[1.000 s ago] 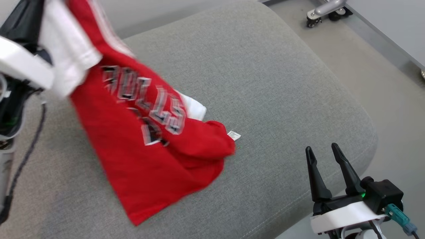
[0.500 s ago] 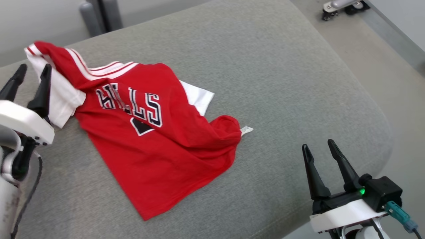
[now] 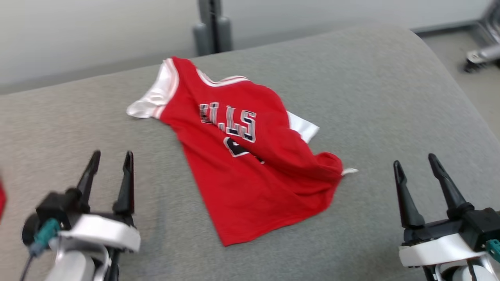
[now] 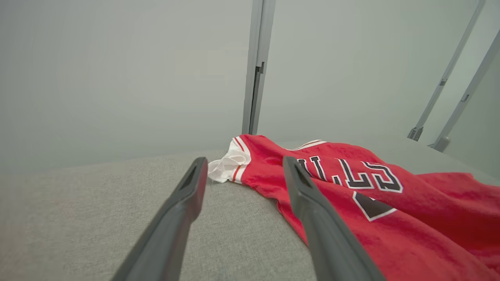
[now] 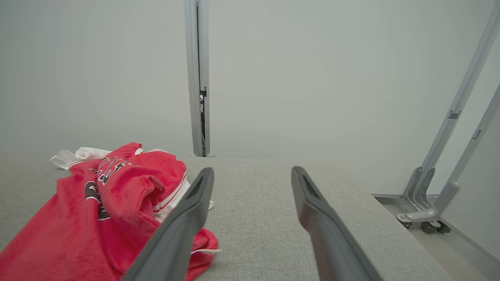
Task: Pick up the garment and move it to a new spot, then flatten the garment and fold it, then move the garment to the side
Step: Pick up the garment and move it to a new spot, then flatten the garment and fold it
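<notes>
Garment [image 3: 250, 168], a red jersey with white sleeves and dark lettering, lies mid-cushion [image 3: 390, 97], slanted, free of both claws. By the look of it the relocation is finished; flattening, folding and the move aside are all left to do. Reading across the cloth: the far-left sleeve [image 3: 150, 105] is crumpled and turned under, the chest panel lies fairly smooth, and the right lower corner is bunched into a raised fold with a small white label [image 3: 349, 171] poking out. The right sleeve peeks from under the body, so layers overlap. Left gripper [image 3: 112, 156] sits low at the near left, fingers spread wide and empty, pointing away from the robot, well apart from the jersey's near edge; its wrist view looks toward the crumpled sleeve. Right gripper [image 3: 414, 160] mirrors it at the near right, fingers wide and holding nothing, near the bunched corner but not touching. Both sit just above the cushion, level, forearms tucked back.
</notes>
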You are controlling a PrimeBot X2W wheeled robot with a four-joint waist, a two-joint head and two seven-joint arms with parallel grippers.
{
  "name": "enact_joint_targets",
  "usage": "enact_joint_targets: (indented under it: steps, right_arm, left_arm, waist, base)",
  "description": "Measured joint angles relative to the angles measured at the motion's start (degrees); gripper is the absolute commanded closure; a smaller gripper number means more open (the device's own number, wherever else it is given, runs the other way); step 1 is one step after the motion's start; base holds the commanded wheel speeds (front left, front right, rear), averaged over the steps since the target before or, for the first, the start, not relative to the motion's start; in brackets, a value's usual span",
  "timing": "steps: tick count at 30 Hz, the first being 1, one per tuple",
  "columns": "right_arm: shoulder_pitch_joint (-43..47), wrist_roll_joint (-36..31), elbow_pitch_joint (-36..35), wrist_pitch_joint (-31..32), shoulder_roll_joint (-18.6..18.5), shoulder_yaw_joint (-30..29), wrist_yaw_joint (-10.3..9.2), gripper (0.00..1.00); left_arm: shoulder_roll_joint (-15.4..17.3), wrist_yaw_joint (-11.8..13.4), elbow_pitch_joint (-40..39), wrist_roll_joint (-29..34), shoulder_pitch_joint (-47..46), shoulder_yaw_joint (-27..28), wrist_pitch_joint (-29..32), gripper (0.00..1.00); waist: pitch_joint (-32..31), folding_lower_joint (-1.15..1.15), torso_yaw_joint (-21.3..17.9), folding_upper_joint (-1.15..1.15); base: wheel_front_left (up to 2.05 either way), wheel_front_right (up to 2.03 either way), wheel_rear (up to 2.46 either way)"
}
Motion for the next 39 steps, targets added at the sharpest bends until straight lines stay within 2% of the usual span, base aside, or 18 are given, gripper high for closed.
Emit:
enact_joint_targets:
  steps: [6, 8, 14, 19, 25, 31, 34, 39]
  right_arm:
    - [1.79, -2.49, -0.29, 0.01, -0.05, -3.49, 0.0, 0.0]
    - [2.46, -3.05, -0.21, 0.01, -0.02, -3.44, 0.01, 0.0]
    - [5.08, -3.19, 1.89, 0.01, 0.0, -3.45, 0.0, 0.0]
    - [6.17, -2.0, 3.22, 0.01, 0.0, -3.05, 0.0, 0.0]
    - [6.48, -1.22, 4.03, 0.01, 0.0, -2.47, 0.0, 0.0]
    - [6.0, -1.0, 4.11, 0.01, -0.01, -1.44, 0.0, 0.0]
    - [5.5, -1.26, 3.97, 0.01, 0.0, -0.77, 0.0, 0.0]
    - [3.89, -1.4, 3.45, 0.0, 0.0, 0.69, 0.01, 0.0]
  left_arm:
    - [-5.56, 0.03, -5.0, 8.75, 10.9, 5.81, -0.01, 0.0]
    - [-7.62, -0.66, -5.66, 10.4, 13.29, 7.83, -0.14, 0.0]
    - [-10.83, -4.28, -4.94, 15.33, 18.39, 12.66, -0.14, 0.0]
    - [-12.91, -6.68, -4.77, 17.52, 19.93, 16.07, -0.14, 0.0]
    - [-14.72, -8.32, -4.55, 19.09, 20.28, 18.62, -0.15, 0.0]
    - [-15.59, -9.95, -3.82, 19.39, 20.22, 19.33, -0.15, 0.0]
    - [-16.15, -10.79, -2.42, 18.15, 19.02, 16.92, -0.15, 0.0]
    - [-16.53, -11.57, 3.26, 14.75, 13.97, 9.16, 0.55, 0.0]
  waist:
    - [-3.55, 0.0, 5.99, 0.0]
    - [-4.74, 0.0, 7.74, 0.0]
    - [-8.23, 0.0, 11.87, 0.0]
    - [-10.21, 0.0, 13.81, 0.0]
    - [-10.66, 0.0, 14.13, 0.0]
    - [-10.33, 0.0, 12.8, 0.0]
    - [-9.95, 0.0, 11.41, 0.0]
    - [-8.76, 0.0, 7.9, 0.0]
  base:
    - [0.0, 0.0, 0.0]
    - [0.0, 0.0, 0.0]
    - [0.0, 0.0, 0.0]
    - [0.0, 0.0, 0.0]
    - [0.0, 0.0, 0.0]
    - [0.0, 0.0, 0.0]
    - [0.0, 0.0, 0.0]
    - [0.0, 0.0, 0.0]
